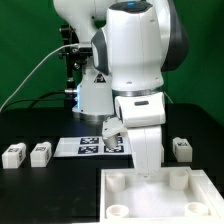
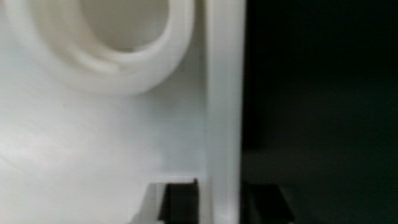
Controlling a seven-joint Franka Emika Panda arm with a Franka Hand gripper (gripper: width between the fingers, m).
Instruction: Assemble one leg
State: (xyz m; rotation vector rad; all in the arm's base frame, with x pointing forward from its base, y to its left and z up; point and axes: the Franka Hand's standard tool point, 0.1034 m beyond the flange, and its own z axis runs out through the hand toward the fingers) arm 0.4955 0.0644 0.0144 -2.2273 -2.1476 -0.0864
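No assembly is done yet: the gripper (image 2: 217,205) straddles the edge of the board (image 1: 150,195) (whether its fingers (image 2: 178,205) clamp it cannot be told), one leg (image 1: 181,149) lies loose at the exterior view's right, and the visible sockets (image 1: 117,210) stand empty.

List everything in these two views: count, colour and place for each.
table: one, black; under everything.
wall: one, green; behind the table.
marker board: one, white with tags; flat at mid-table.
legs: four, white with black-and-white tags; two at the exterior view's left, one at its right, one mostly hidden behind the gripper.
board: one, white, round corner sockets; front of the table.
arm: one, white and grey; centre, reaching down to the board.
gripper: one, dark fingers; close against both sides of the board's edge, apparently clamped.
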